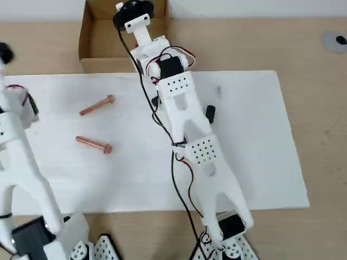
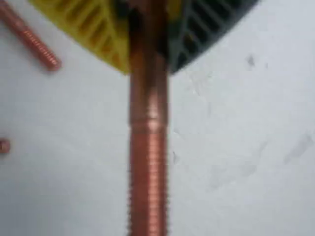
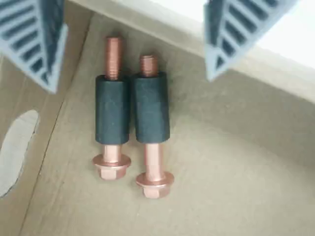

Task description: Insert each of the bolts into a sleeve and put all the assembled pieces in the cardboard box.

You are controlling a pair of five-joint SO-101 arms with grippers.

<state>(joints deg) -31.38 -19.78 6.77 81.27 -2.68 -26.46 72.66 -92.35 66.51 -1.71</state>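
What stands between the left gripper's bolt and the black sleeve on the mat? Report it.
The right arm stretches across the mat to the cardboard box; the black sleeve lies close beside it, on its far side from the left gripper and its bolt.

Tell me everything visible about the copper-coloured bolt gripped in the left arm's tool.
The copper-coloured metal bolt has a straight shank, smooth near the grip and threaded farther out. Its head is hidden, and its tip runs out of the picture. The left tool is shut on it, with a yellow finger on one side and a dark finger on the other. The shank sticks out over the white board; whether they touch cannot be told.
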